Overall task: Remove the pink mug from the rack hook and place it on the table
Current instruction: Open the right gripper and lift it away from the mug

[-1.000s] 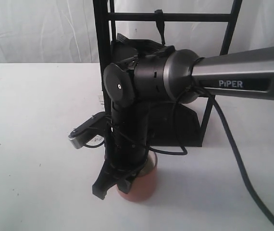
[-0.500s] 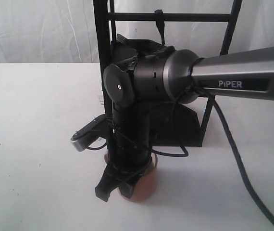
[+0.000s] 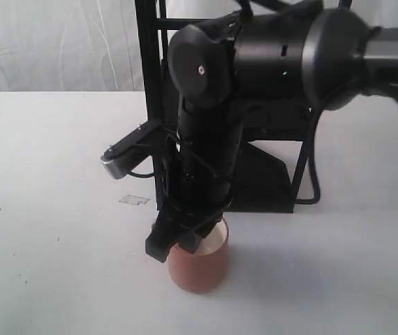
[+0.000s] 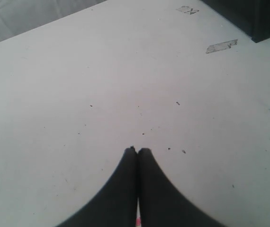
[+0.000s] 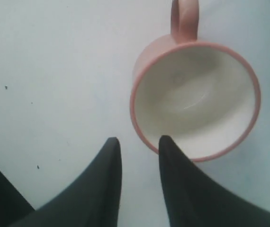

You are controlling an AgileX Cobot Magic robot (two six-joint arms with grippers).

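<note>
Salmon-pink mug stood upright on the table before the rack, resting on its own base. Right gripper hung beside its rim, jaws slightly parted, holding nothing; placement judged done. Left gripper pressed together, empty.

Right end effector downward, agape

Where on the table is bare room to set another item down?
In the exterior view, the widest free patch is the table left of the rack, beyond the tape scrap. Another lies right of the pink mug, in front of the rack base. Crowded: around the mug, where the right pincer hangs at its rim.
</note>
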